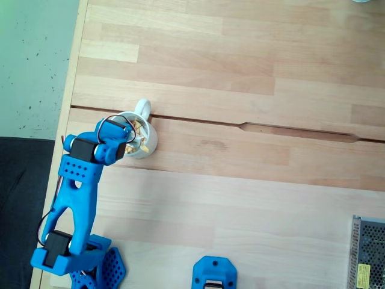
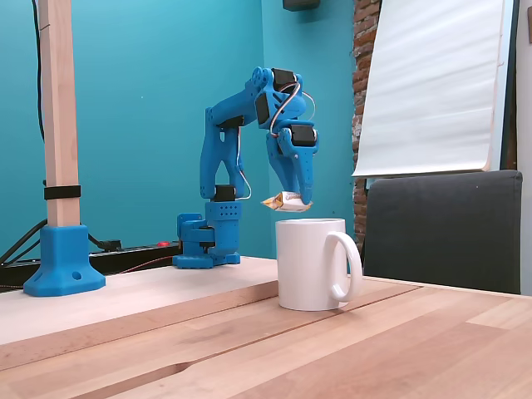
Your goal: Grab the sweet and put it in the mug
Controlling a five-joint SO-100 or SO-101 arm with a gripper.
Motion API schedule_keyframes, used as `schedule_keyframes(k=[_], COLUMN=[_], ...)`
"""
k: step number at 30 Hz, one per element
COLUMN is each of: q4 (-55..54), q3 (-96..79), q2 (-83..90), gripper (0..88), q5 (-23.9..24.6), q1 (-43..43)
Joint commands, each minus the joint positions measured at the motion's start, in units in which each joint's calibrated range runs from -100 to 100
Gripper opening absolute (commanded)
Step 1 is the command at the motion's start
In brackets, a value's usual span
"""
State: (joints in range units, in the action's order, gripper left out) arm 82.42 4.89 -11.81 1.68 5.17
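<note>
The blue arm (image 2: 241,150) stands bolted at the table's edge and bends over the mug (image 2: 314,263). In a fixed view from the side, its gripper (image 2: 293,202) points downward, jaws closed narrowly on the sweet (image 2: 283,201), a small white-wrapped candy with yellow-gold twisted ends. The sweet hangs in the air just above the mug's rim, not touching it and not yet inside.

The mug is white ceramic, upright on the wooden table (image 2: 399,349), with its loop handle turned toward the right in this side view. In a fixed view from above, the mug (image 1: 147,144) sits near the table's left edge, beside a dark seam between the boards, and its handle points up in the picture. The gripper (image 1: 133,137) covers much of the mug's mouth there; yellow-gold wrapper ends show within the rim, but whether they belong to the held sweet or to others in the mug cannot be told.

A blue post base (image 2: 63,259) carries a wooden upright at the left of the side view. A grey chair back (image 2: 445,229) stands behind the table at the right.
</note>
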Motion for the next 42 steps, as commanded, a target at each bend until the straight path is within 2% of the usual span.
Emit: schedule_keyframes(k=[1, 6, 16, 20, 23, 27, 30, 34, 39, 42], q4=[-1.62, -2.51, -2.51, -2.42, -2.34, -2.26, -2.26, -1.54, -1.46, -1.54], q3=[0.2, -0.6, -0.69, -0.69, -0.69, -0.69, -0.69, -0.69, -3.01, -7.21], q2=[3.98, 3.98, 4.06, 4.06, 4.06, 4.06, 4.15, 5.44, 10.43, 14.99], gripper=[0.0, 5.0, 35.9, 43.1, 44.5, 41.9, 36.3, 22.5, 0.0, 0.0], q5=[0.05, 0.39, 0.63, 0.63, 0.63, 0.63, 0.63, 0.15, 0.1, 0.1], q1=[-0.52, -0.52, -0.45, -0.38, -0.23, -0.23, -0.3, -0.45, -0.38, -0.45])
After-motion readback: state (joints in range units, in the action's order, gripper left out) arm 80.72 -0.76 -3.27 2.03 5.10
